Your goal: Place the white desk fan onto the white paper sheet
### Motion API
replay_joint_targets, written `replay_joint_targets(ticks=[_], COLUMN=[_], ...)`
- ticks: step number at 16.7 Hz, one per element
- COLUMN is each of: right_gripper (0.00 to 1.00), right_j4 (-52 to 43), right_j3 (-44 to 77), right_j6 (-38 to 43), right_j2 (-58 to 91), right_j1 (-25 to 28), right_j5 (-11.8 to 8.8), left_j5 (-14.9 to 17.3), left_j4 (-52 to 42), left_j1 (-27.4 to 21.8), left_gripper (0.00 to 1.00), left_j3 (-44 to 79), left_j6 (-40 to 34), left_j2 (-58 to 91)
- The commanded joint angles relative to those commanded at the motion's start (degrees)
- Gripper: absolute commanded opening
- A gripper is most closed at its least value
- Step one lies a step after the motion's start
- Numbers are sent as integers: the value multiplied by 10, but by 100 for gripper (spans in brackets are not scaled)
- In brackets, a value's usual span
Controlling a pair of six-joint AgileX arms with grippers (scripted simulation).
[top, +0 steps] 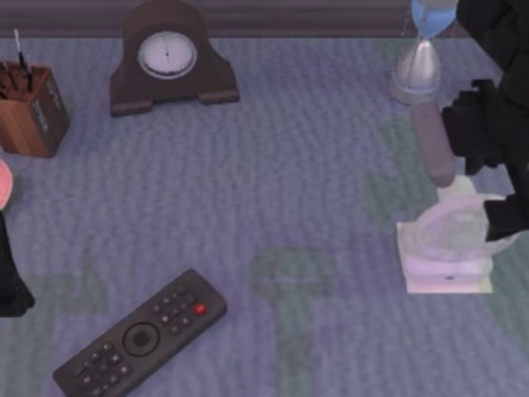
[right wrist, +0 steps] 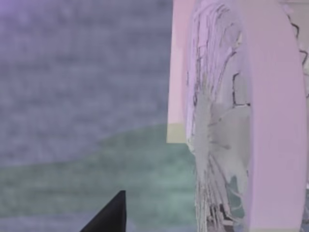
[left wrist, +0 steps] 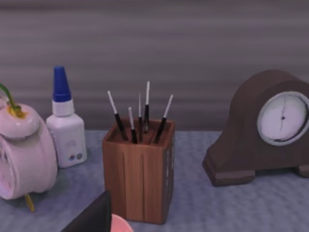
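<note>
The white desk fan (top: 450,236) stands at the table's right side, its base resting on the white paper sheet (top: 483,286). My right gripper (top: 501,220) is low at the fan's right side and open. In the right wrist view the fan's grille head (right wrist: 270,121) fills one side. One black fingertip (right wrist: 113,215) stands apart from the grille, with bare cloth between them. A corner of the sheet (right wrist: 176,133) shows behind the fan, and the other finger is hidden. My left gripper (top: 10,285) is parked at the table's left edge, open and holding nothing.
A dark mantel clock (top: 169,58) and a wooden pen holder (top: 31,112) stand at the back left. A black remote (top: 140,335) lies at the front left. A silver hourglass (top: 421,58) stands behind the fan. A pink alarm clock (left wrist: 21,154) and a glue bottle (left wrist: 65,125) stand near the pen holder.
</note>
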Motion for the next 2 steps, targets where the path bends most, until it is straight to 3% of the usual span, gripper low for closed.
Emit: replay_joint_targets(ticks=[2], right_gripper=[100], right_j4=[0], right_j3=[0], right_j6=[0], right_j2=[0], right_j1=[0], right_j5=[0], left_j5=[0], left_j4=[0], left_j1=[0], left_gripper=[100], left_j3=[0], left_j6=[0], left_j2=[0])
